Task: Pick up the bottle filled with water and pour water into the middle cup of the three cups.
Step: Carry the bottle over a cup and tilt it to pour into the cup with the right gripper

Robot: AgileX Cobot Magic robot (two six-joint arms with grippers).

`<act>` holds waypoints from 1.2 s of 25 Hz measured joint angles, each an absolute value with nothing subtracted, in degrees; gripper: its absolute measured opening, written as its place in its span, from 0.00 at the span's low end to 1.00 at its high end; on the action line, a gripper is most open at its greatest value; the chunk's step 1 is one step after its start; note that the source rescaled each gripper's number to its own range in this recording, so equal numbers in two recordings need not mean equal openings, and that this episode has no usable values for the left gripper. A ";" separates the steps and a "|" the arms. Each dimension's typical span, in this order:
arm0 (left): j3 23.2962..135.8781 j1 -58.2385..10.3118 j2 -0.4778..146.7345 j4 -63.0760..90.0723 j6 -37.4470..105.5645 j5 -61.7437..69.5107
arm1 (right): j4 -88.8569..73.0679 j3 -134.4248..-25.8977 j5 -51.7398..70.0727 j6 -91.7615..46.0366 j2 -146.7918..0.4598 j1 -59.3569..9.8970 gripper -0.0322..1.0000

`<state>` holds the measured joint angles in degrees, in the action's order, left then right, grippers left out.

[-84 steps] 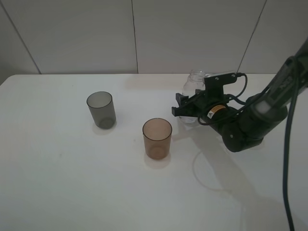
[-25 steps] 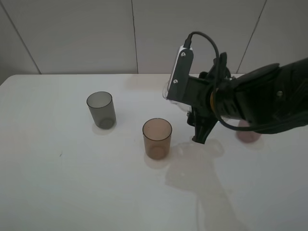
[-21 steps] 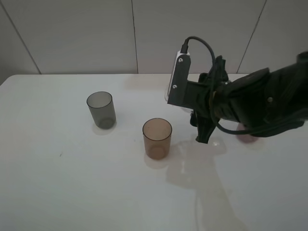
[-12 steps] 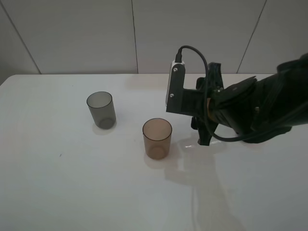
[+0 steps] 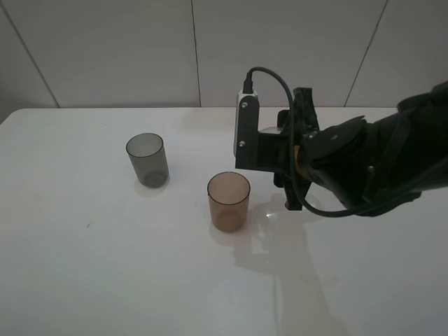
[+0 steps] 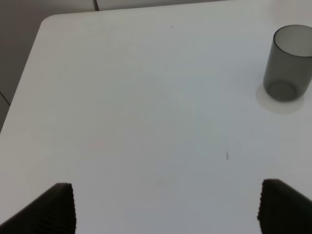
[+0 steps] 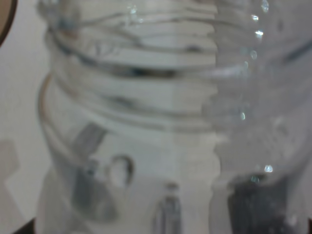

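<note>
The amber-brown middle cup (image 5: 228, 201) stands upright at the table's centre. The smoky grey cup (image 5: 147, 159) stands to its left and also shows in the left wrist view (image 6: 291, 63). The mauve cup is hidden behind my right arm. My right gripper (image 5: 294, 154) is rolled on its side, lifted off the table just right of the amber cup, and shut on the clear bottle (image 7: 146, 122). The bottle's threaded neck and shoulder fill the right wrist view; in the high view it is almost wholly hidden by the wrist. My left gripper (image 6: 165, 207) is open and empty over bare table.
The white table (image 5: 105, 266) runs to a tiled wall (image 5: 105, 49) at the back. My bulky right arm (image 5: 371, 168) covers the right side of the table. The table's far-left corner (image 6: 46, 22) shows in the left wrist view.
My right gripper has lifted the bottle off the table, rolled over, and moved left toward the amber cup. The mauve cup, seen earlier at the right, is now behind the arm.
</note>
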<state>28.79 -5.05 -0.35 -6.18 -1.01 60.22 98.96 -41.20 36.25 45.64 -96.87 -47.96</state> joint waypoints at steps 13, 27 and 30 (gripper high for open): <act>28.79 -5.05 -0.35 -6.18 -1.01 60.22 | 98.97 -40.39 36.99 43.95 -97.74 -47.96 0.03; 28.79 -5.05 -0.35 -6.18 -1.01 60.22 | 99.02 -39.61 37.73 35.07 -100.27 -49.30 0.03; 28.79 -5.05 -0.35 -6.18 -1.01 60.22 | 99.02 -39.61 38.55 34.94 -100.27 -49.30 0.03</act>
